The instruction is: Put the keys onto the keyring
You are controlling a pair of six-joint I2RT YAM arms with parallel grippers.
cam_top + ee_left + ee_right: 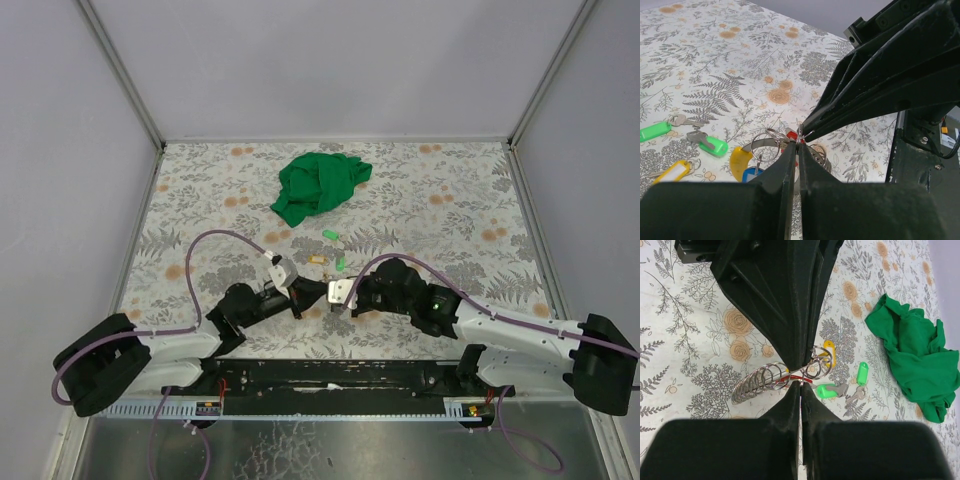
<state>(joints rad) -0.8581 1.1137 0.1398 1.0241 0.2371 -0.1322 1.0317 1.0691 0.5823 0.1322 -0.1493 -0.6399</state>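
Both grippers meet tip to tip low over the table. My left gripper (799,142) is shut on a thin wire of the keyring (765,141). My right gripper (801,384) is shut on the same wire cluster from the opposite side, beside a red tag (792,376). The keyring (760,380) shows as a silvery coil of loops stretched to the left. Yellow (739,162) and blue (751,175) tags hang at the ring. Loose keys lie on the cloth: two with green tags (715,146) (654,131) and one with a yellow tag (674,171).
A crumpled green cloth (320,185) lies at the back middle of the flowered table (450,210). Grey walls close in the left, right and far sides. The arms' black mounting rail (330,375) runs along the near edge.
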